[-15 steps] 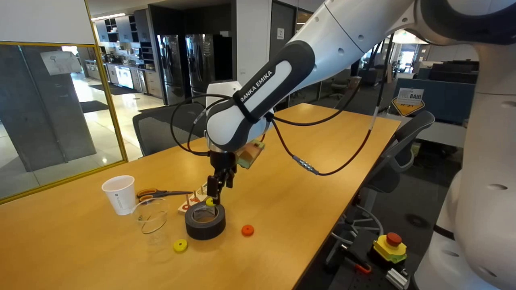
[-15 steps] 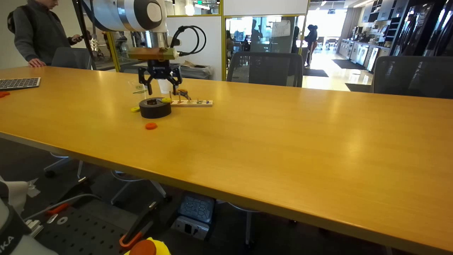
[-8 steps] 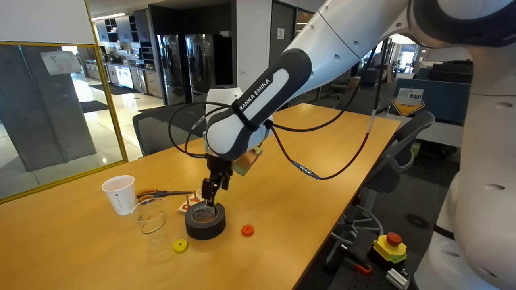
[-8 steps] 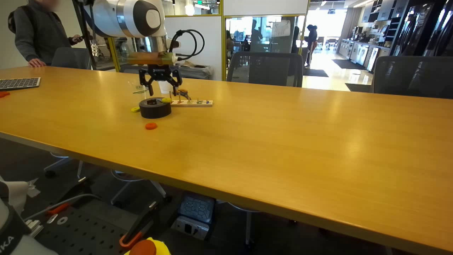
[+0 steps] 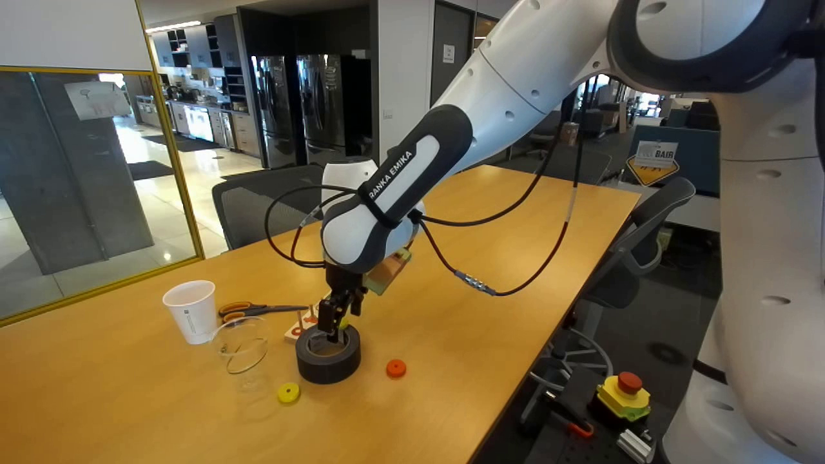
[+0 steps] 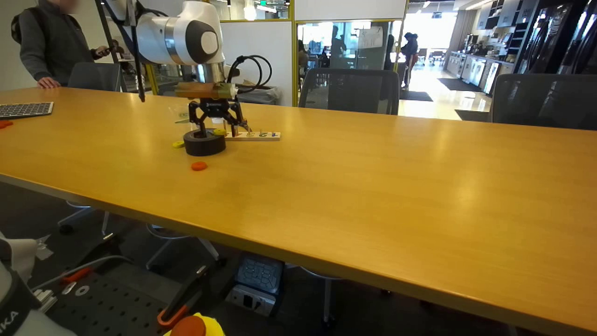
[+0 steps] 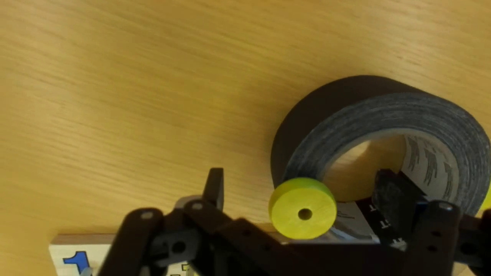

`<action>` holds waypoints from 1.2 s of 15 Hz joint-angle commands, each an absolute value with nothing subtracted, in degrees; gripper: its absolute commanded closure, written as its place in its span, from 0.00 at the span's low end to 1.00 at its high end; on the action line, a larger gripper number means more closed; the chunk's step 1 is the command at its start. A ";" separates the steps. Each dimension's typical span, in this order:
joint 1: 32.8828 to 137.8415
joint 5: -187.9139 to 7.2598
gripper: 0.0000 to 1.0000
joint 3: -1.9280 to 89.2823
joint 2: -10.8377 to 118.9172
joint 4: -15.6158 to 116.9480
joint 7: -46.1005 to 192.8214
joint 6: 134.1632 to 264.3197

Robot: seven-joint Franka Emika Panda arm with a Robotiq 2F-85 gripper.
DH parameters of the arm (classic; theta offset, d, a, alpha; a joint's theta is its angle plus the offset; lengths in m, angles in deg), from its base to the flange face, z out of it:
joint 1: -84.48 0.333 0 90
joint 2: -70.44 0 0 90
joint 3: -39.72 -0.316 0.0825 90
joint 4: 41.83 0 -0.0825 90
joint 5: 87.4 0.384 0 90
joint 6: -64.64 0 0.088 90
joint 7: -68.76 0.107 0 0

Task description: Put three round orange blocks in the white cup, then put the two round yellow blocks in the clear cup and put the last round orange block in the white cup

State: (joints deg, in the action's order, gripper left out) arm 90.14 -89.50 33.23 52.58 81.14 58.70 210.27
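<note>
My gripper (image 7: 301,186) stands open around a round yellow block (image 7: 303,211), with gaps on both sides. That block rests on the rim of a black tape roll (image 5: 327,370). In an exterior view one finger (image 6: 202,130) reaches down at the roll's hole, while the opposite finger is outside the roll. A further round yellow block (image 5: 288,393) lies on the table near the clear cup (image 5: 242,361). Behind that cup stands the white cup (image 5: 193,316), its bottom inside hidden. One round orange block (image 5: 396,368) lies beside the roll; the other orange blocks are hidden or out of view.
A numbered peg board (image 6: 256,136) lies right by the tape roll. Scissors (image 5: 258,310) rest near the white cup. A keyboard (image 6: 25,110) lies at the table's far side, an unclear orange-red thing (image 6: 4,124) near it. A person (image 6: 51,46) stands there.
The gripper has come down over the yellow block on the tape roll, its jaws staying open. The blocks, cups and roll have not moved.
</note>
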 commanded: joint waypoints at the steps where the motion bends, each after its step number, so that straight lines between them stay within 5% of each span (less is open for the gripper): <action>1: 90.91 -91.78 0.00 33.83 50.93 77.70 60.78 210.95; 18: 89.44 -90.58 0.00 32.61 49.92 73.59 56.79 201.34</action>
State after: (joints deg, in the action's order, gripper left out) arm 90.15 -92.05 33.39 50.87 75.46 58.63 202.34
